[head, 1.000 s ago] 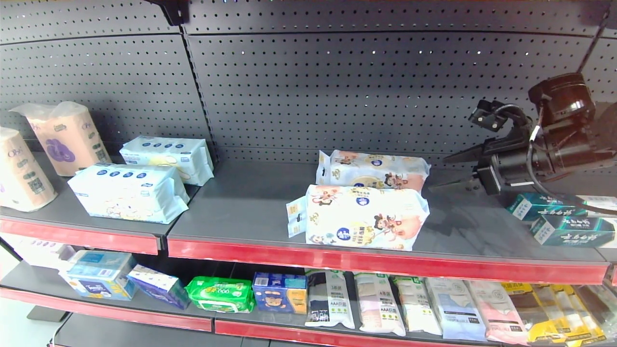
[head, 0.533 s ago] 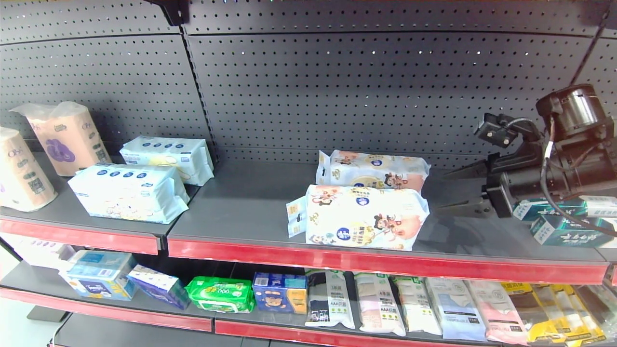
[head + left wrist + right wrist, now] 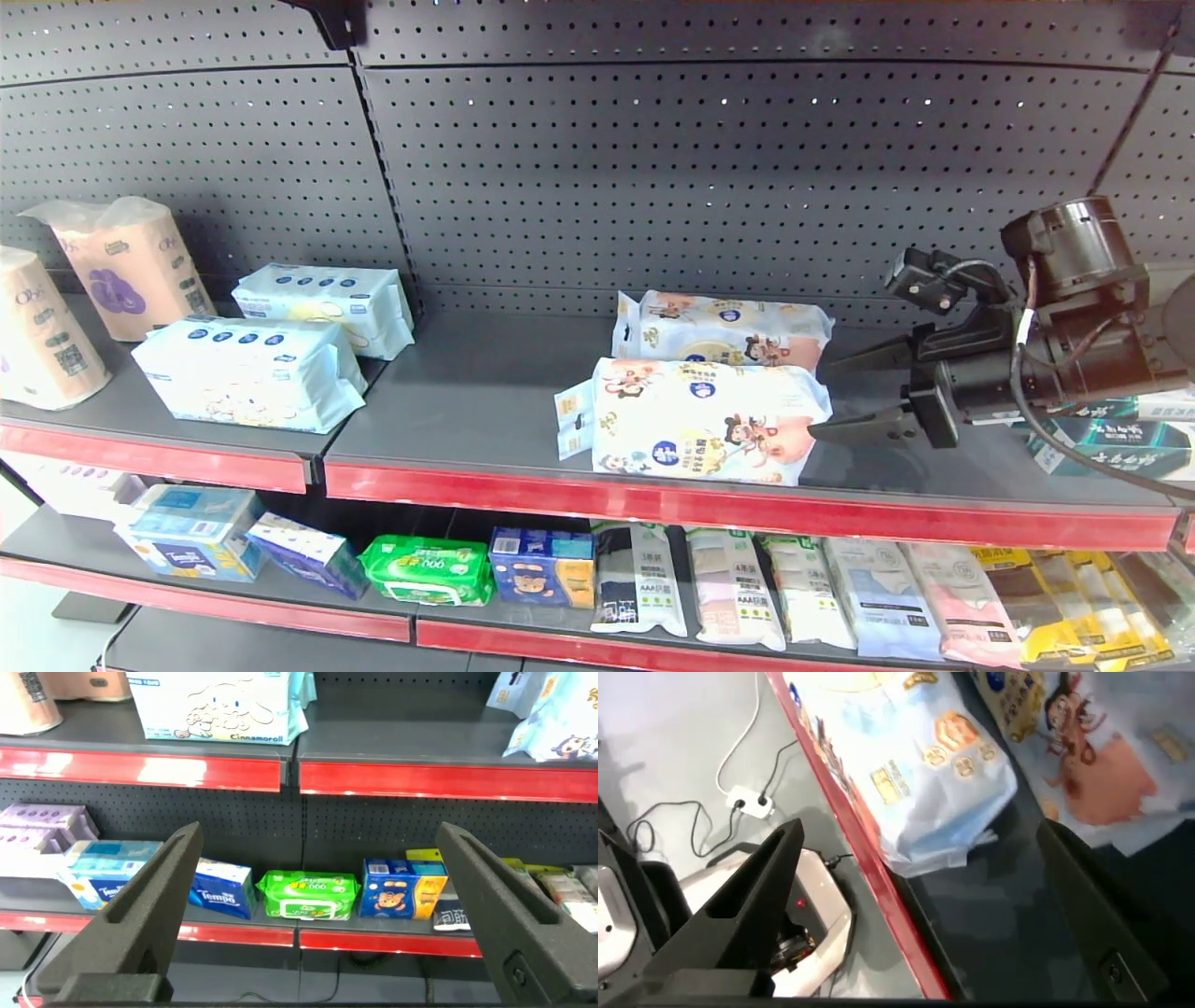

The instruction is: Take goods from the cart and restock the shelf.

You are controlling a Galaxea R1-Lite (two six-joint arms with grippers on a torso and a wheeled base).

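**Right hand (image 3: 823, 399) spread beside front pack (image 3: 709, 420)**

We count two cartoon packs on the upper shelf (image 3: 485, 392); rear pack (image 3: 738, 327) is half hidden behind front pack. Right hand sits at front pack's 3 o'clock. Teal boxes (image 3: 1111, 439) are behind its arm, count unclear. Left hand (image 3: 313, 915) is also spread.

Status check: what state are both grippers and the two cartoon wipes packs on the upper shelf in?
front wipes pack: lying flat at the shelf front.
rear wipes pack: lying flat, behind it.
right gripper: open, empty, beside front wipes pack.
left gripper: open, empty.
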